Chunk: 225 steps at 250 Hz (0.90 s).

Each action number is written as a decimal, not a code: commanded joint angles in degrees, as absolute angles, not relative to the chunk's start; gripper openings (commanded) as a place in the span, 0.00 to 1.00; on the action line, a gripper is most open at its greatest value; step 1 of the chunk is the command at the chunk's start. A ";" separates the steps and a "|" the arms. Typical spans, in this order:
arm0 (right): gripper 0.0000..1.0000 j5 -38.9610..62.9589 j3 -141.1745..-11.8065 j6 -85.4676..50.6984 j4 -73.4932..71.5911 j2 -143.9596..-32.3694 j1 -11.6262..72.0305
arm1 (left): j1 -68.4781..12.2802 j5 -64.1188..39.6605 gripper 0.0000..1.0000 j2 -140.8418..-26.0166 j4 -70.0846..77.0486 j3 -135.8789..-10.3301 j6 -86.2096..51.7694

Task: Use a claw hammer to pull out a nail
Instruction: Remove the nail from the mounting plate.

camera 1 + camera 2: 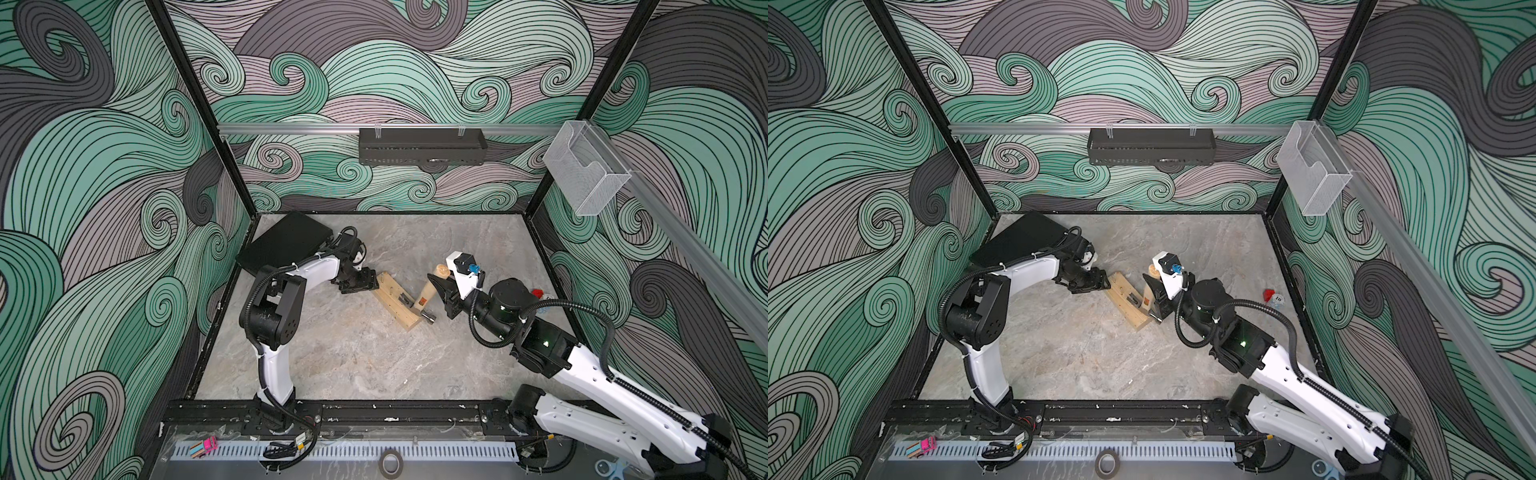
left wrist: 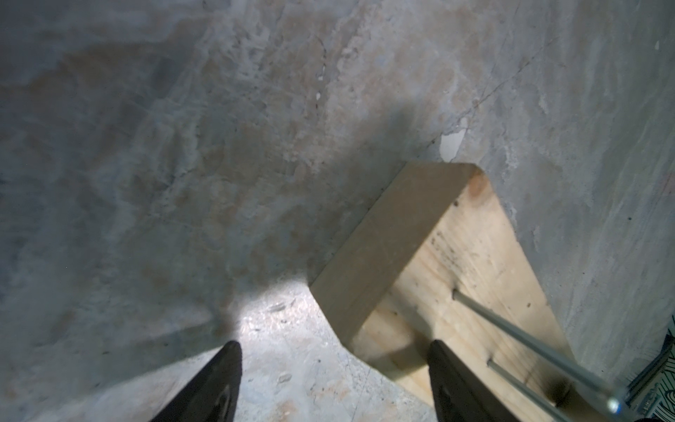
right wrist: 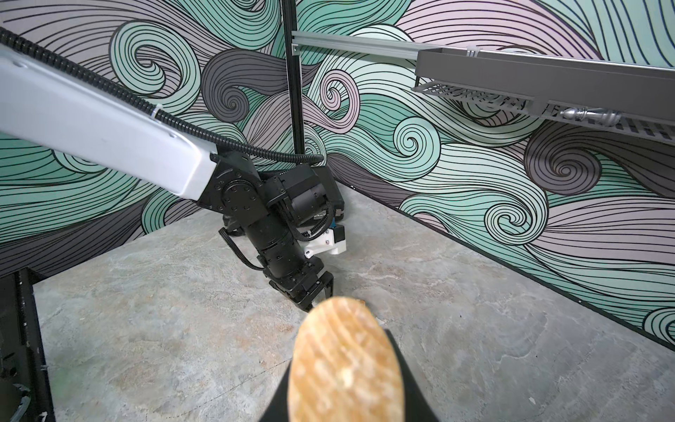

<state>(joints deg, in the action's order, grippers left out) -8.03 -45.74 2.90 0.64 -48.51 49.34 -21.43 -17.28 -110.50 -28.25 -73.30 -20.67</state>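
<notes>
Claw hammer (image 1: 424, 293) tilted, grey head down at edge of wooden block (image 1: 391, 296), claw on its top, butt end raised. Right gripper (image 1: 437, 286) clamped on upper handle. Left gripper (image 2: 334, 349) jaws apart at block's far end, one finger (image 2: 453, 372) over its top; contact unclear. Two nails (image 2: 529, 343) standing in block.

A claw hammer (image 1: 424, 291) with a pale wooden handle and an orange-and-black label near its grey steel head is clamped on the upper handle by the right gripper (image 1: 438, 289). The handle is tilted with the butt end (image 3: 345, 361) raised, and the curved claw lies on the wooden block (image 1: 392, 305). Two steel nails (image 2: 511, 329) stand in the block's top face, shanks largely exposed.
</notes>
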 commanded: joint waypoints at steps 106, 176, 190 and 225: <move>0.00 -6.59 -38.44 -1.58 -4.16 -44.47 52.56 | -20.21 -13.63 0.76 -112.66 -31.32 -69.80 -21.76; 0.00 -8.12 -34.03 -1.46 -7.38 -40.85 53.78 | -20.21 -13.62 0.76 -112.85 -31.46 -69.47 -22.01; 0.00 -8.10 -33.45 -1.19 -7.71 -40.70 53.99 | -20.21 -13.62 0.76 -113.09 -31.54 -69.50 -21.99; 0.00 -8.53 -31.35 -1.05 -10.17 -39.84 54.40 | -20.21 -13.46 0.75 -113.33 -31.77 -69.17 -21.99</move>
<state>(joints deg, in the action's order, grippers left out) -11.70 -34.39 4.21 -11.90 -40.80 52.80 -20.64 -20.03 -110.02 -26.92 -71.94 -21.76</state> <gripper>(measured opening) 0.255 0.756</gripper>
